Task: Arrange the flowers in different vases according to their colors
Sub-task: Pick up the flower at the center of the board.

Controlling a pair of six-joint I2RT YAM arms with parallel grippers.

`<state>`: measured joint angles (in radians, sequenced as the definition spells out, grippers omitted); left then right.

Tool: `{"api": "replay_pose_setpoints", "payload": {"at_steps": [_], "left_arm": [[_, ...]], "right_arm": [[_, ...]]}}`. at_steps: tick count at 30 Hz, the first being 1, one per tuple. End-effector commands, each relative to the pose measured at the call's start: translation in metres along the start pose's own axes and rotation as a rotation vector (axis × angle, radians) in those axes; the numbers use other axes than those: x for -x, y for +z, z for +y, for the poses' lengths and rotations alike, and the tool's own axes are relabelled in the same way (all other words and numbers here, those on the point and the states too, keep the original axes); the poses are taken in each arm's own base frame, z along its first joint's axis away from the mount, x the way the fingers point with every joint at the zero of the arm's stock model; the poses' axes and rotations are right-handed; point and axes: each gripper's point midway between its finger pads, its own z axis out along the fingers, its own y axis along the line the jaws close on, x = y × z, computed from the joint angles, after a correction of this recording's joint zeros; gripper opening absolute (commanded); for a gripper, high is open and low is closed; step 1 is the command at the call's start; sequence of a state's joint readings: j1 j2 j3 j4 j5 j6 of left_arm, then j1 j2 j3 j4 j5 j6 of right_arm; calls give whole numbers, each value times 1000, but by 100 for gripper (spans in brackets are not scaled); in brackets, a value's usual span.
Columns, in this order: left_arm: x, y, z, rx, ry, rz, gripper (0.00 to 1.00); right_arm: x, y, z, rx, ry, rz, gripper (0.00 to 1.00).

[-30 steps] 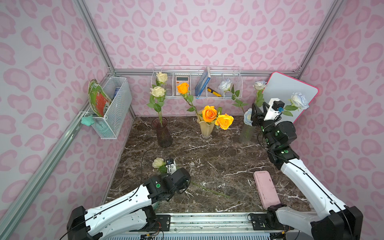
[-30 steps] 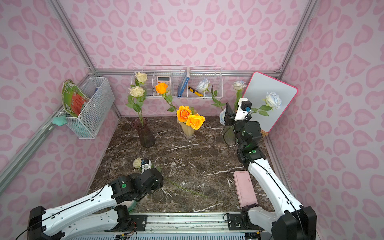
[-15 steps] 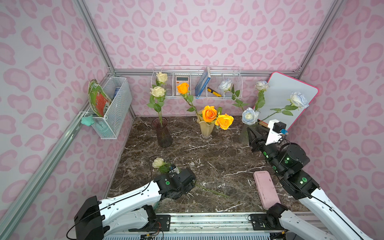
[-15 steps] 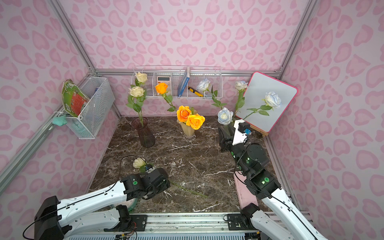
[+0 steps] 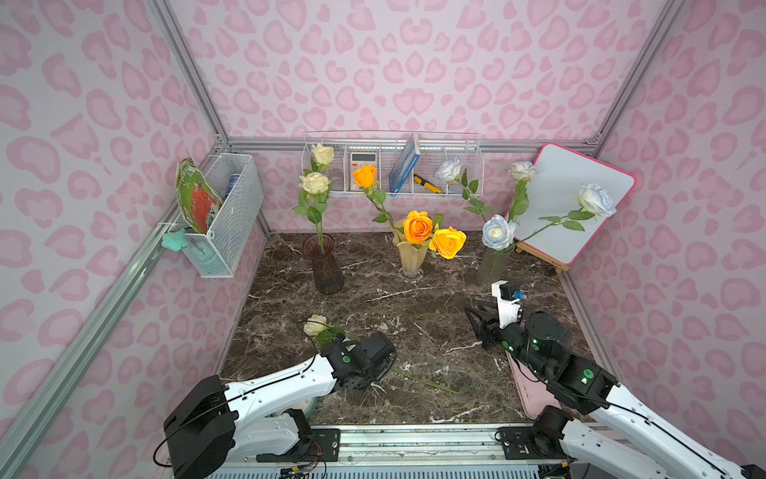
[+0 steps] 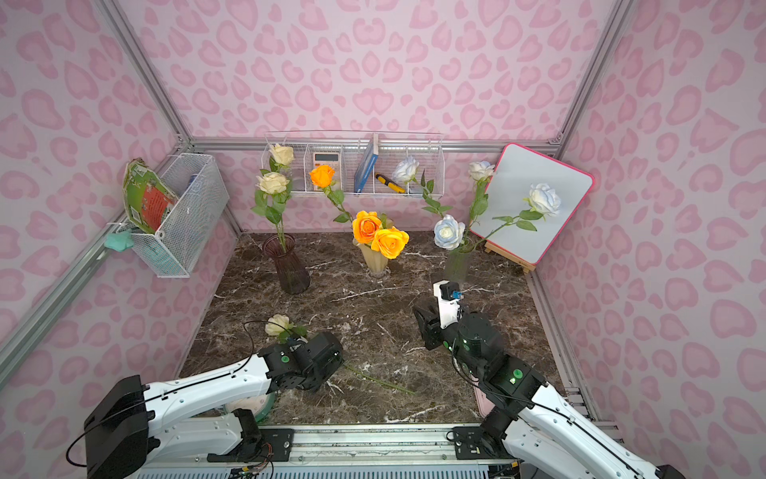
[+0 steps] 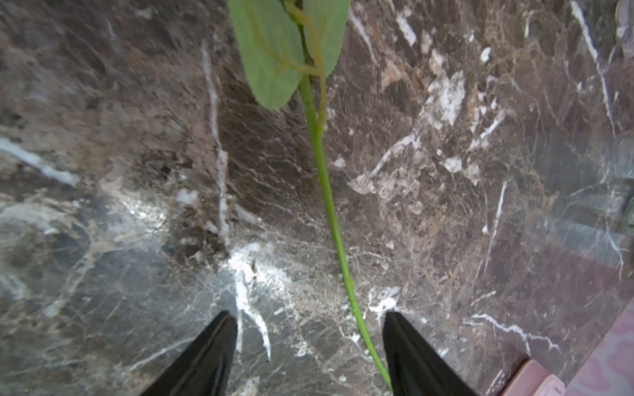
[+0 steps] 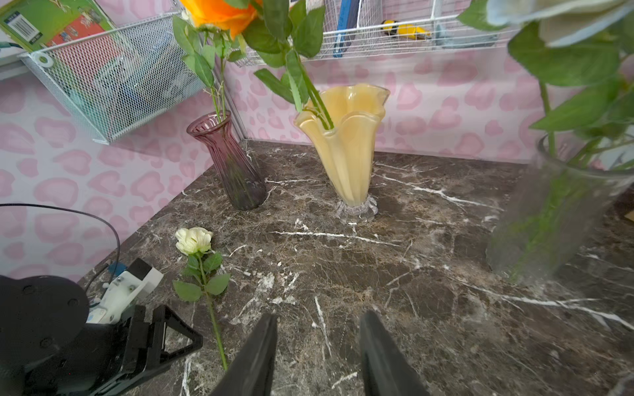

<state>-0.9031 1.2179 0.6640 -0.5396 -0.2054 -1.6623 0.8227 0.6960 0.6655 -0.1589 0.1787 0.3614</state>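
The left pincer [image 7: 308,356], jaws spread and empty, straddles the cream rose's stem [image 7: 329,205], which runs lengthwise straight ahead between them.

A cream rose [image 8: 194,240] lies flat on the dark marble table [image 8: 411,274], its stem running down beside the left gripper [image 8: 164,343]. Behind it stand a purple ribbed vase [image 8: 233,164], a wavy yellow vase [image 8: 346,147] holding orange rose stems, and a blurred clear vase [image 8: 555,212]. The right gripper [image 8: 317,346] hovers with its jaws apart, holding nothing.
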Motion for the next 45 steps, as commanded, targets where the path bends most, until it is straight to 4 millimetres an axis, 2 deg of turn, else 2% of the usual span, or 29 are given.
{"api": "replay_pose_setpoints", "payload": {"at_steps": [1, 5, 7, 13, 19, 26, 33, 40, 45], "left_arm": [[9, 3, -8, 5, -41, -18, 72], [16, 15, -12, 27, -58, -3, 71], [17, 20, -12, 34, -56, 7, 66], [15, 30, -15, 49, -49, 32, 62], [11, 45, -13, 79, -51, 53, 59], [11, 52, -12, 98, -56, 66, 49], [7, 57, -9, 110, -48, 83, 19], [6, 59, -4, 122, -35, 90, 9], [11, 43, -20, 104, 27, 83, 1]], "right_arm": [[-6, 7, -1, -9, -10, 25, 42], [-14, 16, 0, -3, -23, 48, 42], [-15, 15, -1, -11, -26, 44, 42], [-12, 11, -14, -39, -19, 19, 42], [-19, 16, -20, -29, -14, 47, 41], [-16, 13, -24, -40, -16, 29, 41], [-20, 13, -28, -42, -11, 32, 41], [-21, 13, -30, -48, -11, 28, 41], [-21, 13, -32, -48, -8, 24, 42]]}}
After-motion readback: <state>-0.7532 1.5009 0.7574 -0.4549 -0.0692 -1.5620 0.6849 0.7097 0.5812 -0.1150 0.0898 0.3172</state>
